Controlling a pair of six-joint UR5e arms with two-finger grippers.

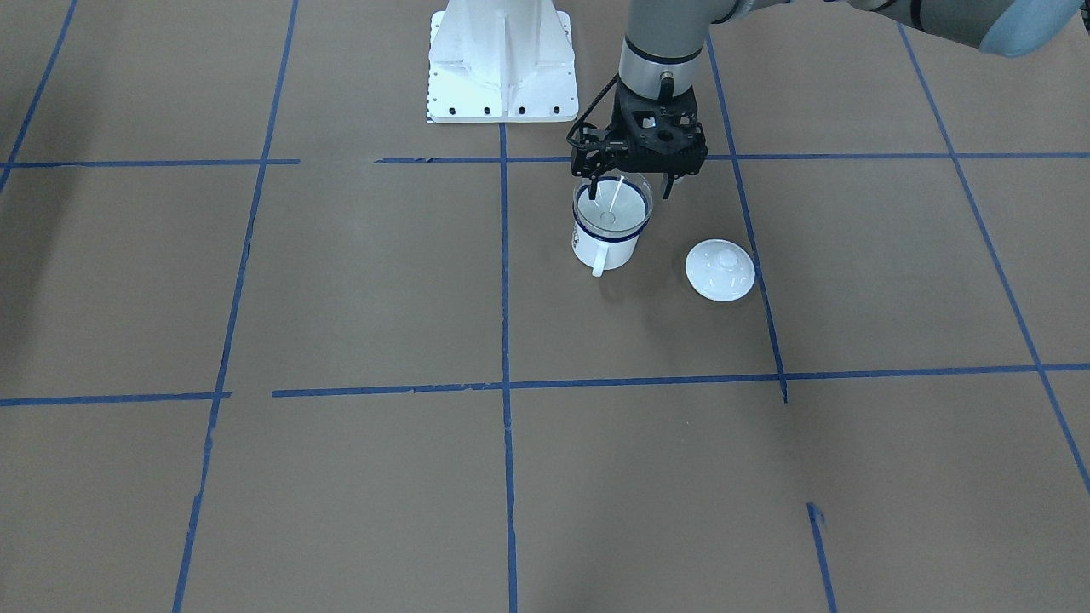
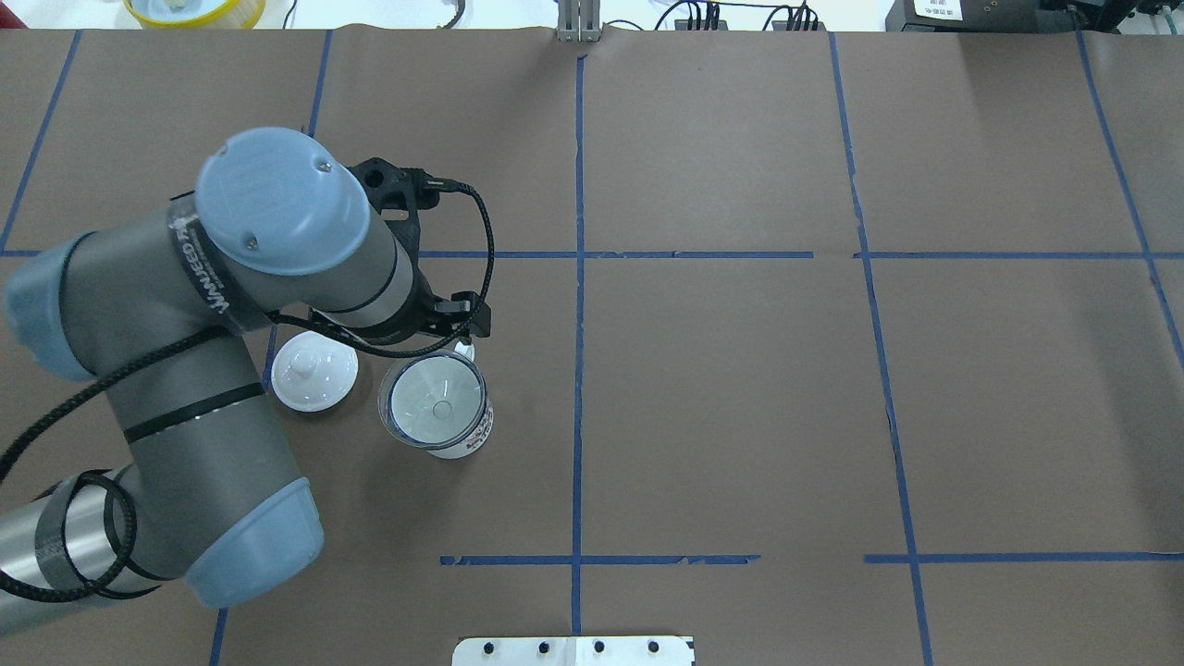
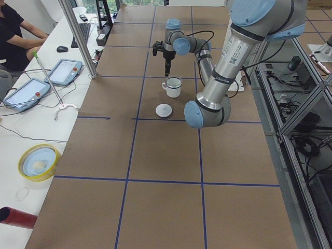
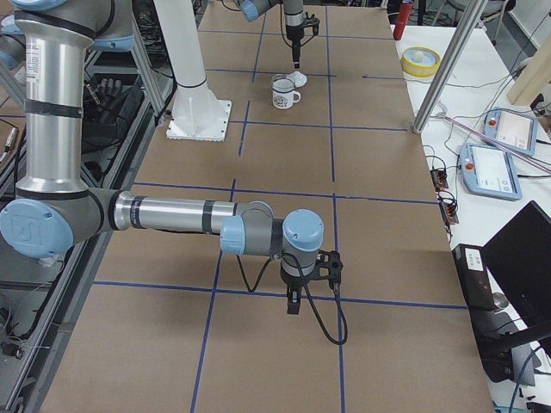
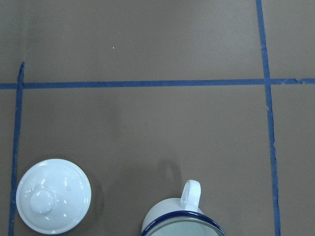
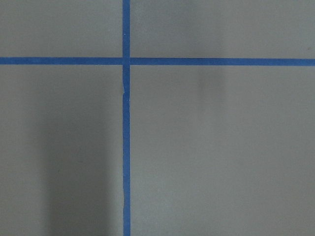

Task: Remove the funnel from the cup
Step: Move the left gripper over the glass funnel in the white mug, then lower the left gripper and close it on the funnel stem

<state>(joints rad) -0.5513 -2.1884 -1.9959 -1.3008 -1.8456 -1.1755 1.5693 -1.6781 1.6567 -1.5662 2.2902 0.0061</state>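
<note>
Left claw [image 1: 630, 186] hangs above the cup [image 1: 603, 247], spread wide and gripping nothing. The clear funnel [image 1: 613, 209] sits in the cup, its lip just over the blue rim, and the cup's handle points away from the robot. A white lid [image 1: 719, 270] lies near the cup on the table [image 1: 341, 298], a strip of brown showing between them. Right claw [image 4: 293, 306] hangs well apart, and whether it is spread cannot be told.

Grey tubular arms [image 2: 166, 407], pale-blue joint caps [image 2: 277, 199], black looped cable [image 2: 489, 242], black left pincer [image 1: 630, 186], seemingly white lettering [image 2: 215, 277].
</note>
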